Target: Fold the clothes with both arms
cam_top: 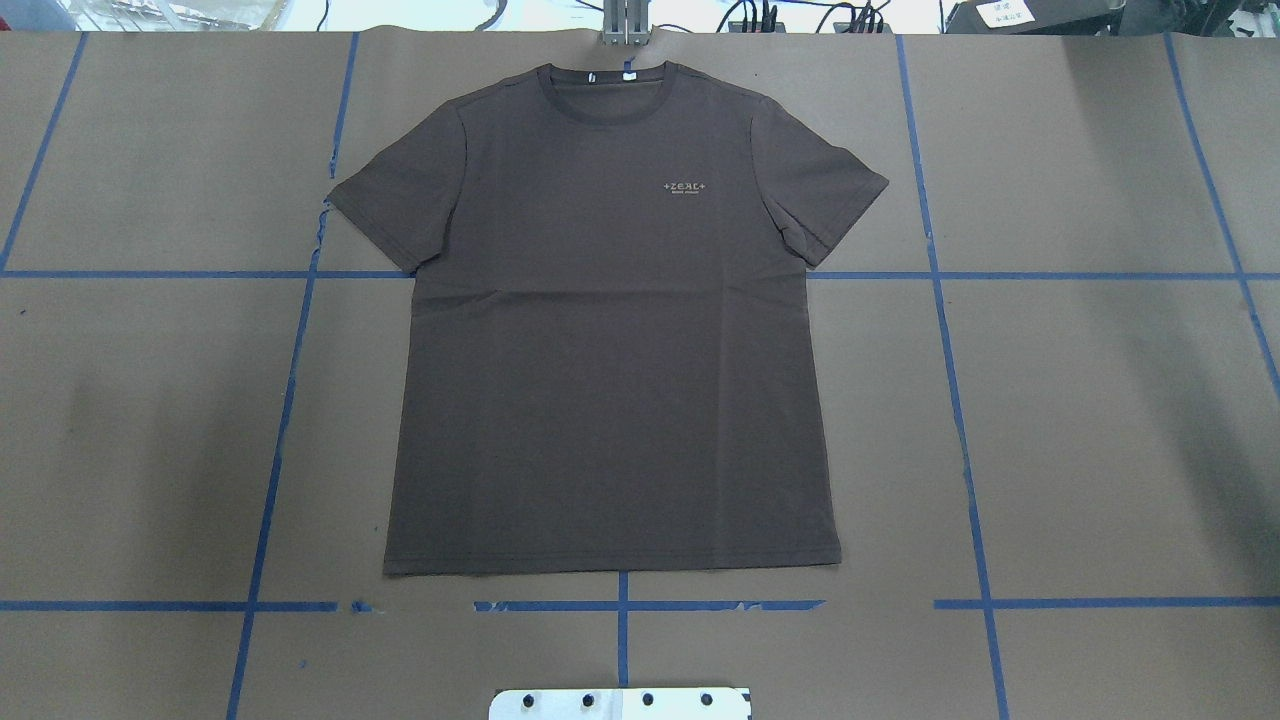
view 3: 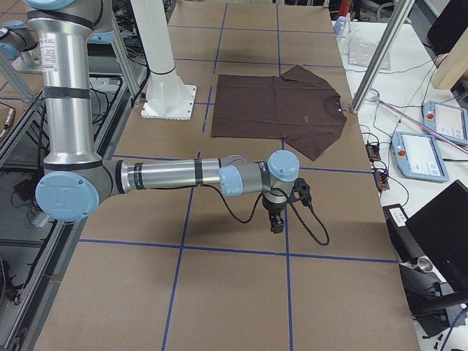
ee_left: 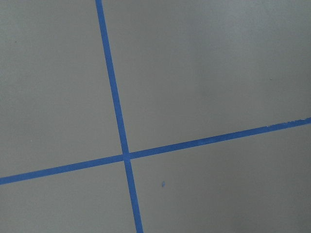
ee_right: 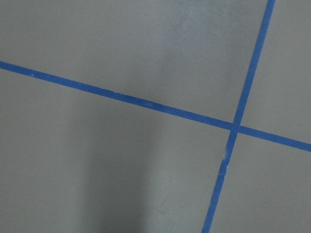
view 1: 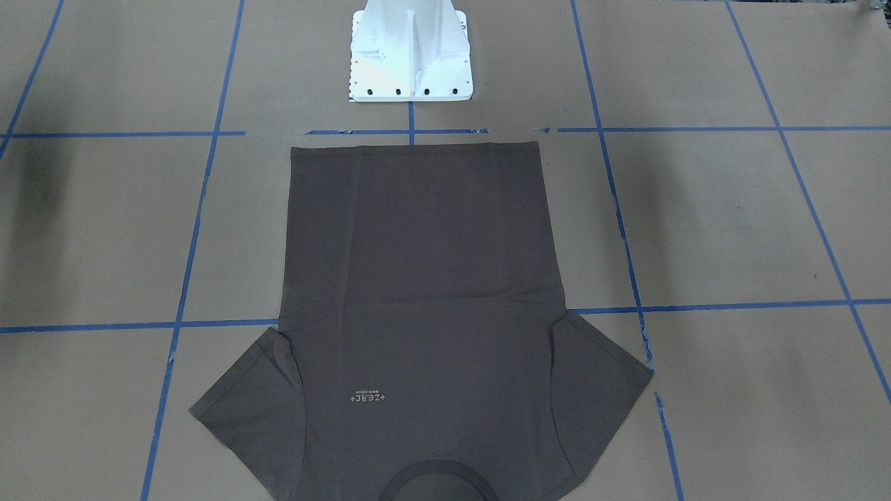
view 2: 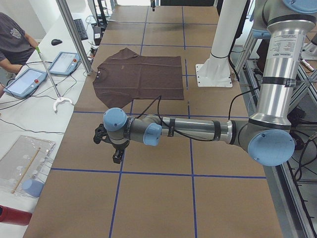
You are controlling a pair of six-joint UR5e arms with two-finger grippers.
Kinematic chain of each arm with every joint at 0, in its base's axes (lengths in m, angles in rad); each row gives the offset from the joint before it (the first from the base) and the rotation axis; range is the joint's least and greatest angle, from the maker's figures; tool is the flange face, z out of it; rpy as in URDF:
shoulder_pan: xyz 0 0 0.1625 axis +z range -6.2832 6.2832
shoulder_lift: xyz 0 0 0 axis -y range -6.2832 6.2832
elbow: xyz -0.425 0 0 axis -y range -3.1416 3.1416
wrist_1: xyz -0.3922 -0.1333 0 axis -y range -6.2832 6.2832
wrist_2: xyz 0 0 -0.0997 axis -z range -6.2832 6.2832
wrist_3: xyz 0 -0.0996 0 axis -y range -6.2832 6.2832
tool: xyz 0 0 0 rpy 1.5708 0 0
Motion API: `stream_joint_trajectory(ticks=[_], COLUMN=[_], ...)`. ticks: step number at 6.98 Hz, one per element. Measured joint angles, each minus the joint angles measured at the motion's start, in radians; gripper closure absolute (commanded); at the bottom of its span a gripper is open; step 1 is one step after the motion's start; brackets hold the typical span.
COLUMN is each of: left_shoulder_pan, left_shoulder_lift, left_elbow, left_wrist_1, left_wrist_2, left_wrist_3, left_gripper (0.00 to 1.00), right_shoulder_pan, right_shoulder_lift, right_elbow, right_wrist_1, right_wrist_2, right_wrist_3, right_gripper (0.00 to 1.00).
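Note:
The dark brown-grey T-shirt (cam_top: 610, 330) lies flat and spread on the brown paper, collar (cam_top: 610, 90) at the far edge, hem toward the robot base. Its pale chest logo (view 1: 367, 398) faces up. It also shows in the side views as the T-shirt (view 2: 141, 74) and the T-shirt (view 3: 281, 106). The left arm reaches out low over bare paper, its gripper (view 2: 117, 157) well away from the shirt; whether it is open or shut I cannot tell. The right gripper (view 3: 277, 225) likewise hangs over bare paper, state unclear. Both wrist views show only paper and blue tape.
The white bolted pedestal (view 1: 411, 62) stands just behind the shirt's hem. Blue tape lines (cam_top: 620, 605) grid the paper. A side bench holds teach pendants (view 2: 29, 82), a person's arm (view 2: 12, 37) beside them. A metal post (view 2: 74, 34) rises by the collar.

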Motion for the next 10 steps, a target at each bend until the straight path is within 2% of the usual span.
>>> stream_joint_trajectory(ticks=[5, 7, 9, 10], left_shoulder_pan=[0.001, 0.001, 0.002, 0.004], left_shoulder_lift=[-0.011, -0.009, -0.007, -0.006], left_elbow=[-0.018, -0.054, -0.077, -0.085], left_wrist_1=[-0.009, -0.016, -0.032, -0.044], left_wrist_2=[0.0, -0.044, -0.087, -0.088], left_wrist_3=[0.002, -0.001, -0.012, -0.031], left_gripper=[0.0, 0.0, 0.0, 0.0], right_shoulder_pan=[-0.003, -0.021, -0.076, -0.118], right_shoulder_lift=[-0.017, -0.004, 0.014, 0.049], right_elbow=[-0.005, -0.002, -0.028, -0.064], right_wrist_1=[0.009, 0.023, 0.154, 0.239], right_wrist_2=[-0.005, 0.002, 0.017, 0.016], right_wrist_3=[0.002, 0.006, 0.088, 0.199], right_gripper=[0.0, 0.0, 0.0, 0.01])
